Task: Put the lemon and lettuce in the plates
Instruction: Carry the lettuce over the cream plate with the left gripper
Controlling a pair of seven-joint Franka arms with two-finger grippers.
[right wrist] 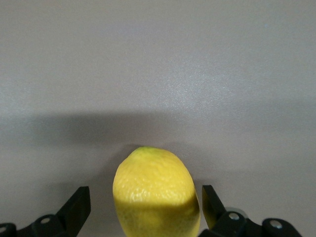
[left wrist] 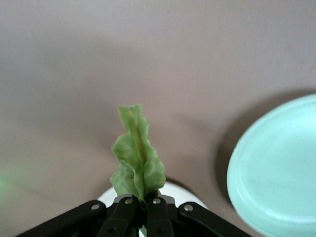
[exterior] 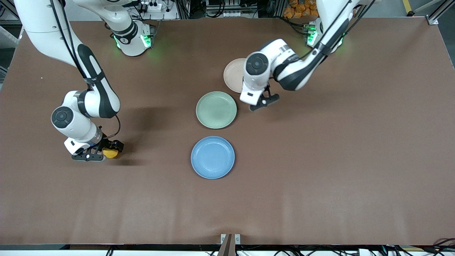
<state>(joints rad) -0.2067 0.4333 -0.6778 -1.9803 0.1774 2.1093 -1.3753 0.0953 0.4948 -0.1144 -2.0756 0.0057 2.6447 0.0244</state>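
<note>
at the left of the front view the right gripper [exterior: 95, 155] is down at the table [exterior: 355, 160] toward the right arm's end, its fingers spread wide on either side of the lemon [exterior: 111, 153]. in the right wrist view the lemon [right wrist: 155, 195] lies on the table with a black finger [right wrist: 76, 208] apart from it on each side, neither one touching its skin.

in the middle of the front view three plates line up. the blue plate [exterior: 212, 157] is lowest in the frame, nearest the camera. above it is the pale green plate [exterior: 216, 109], and above that, slightly to the right, the beige-pink plate [exterior: 233, 73], partly covered by the left arm's wrist. all three show nothing on them where visible.

right of centre, the left gripper [exterior: 263, 102] hangs over the table just beside the green plate and the beige-pink plate. the left wrist view shows its fingers pinched tight on the lettuce [left wrist: 137, 158], a ruffled green leaf standing up from the closed tips, with the green plate [left wrist: 276, 173] at the right edge of that frame and a bit of pale rim under the fingers.

there is small lettering on the left arm's wrist in the front view, but it can't be read.
</note>
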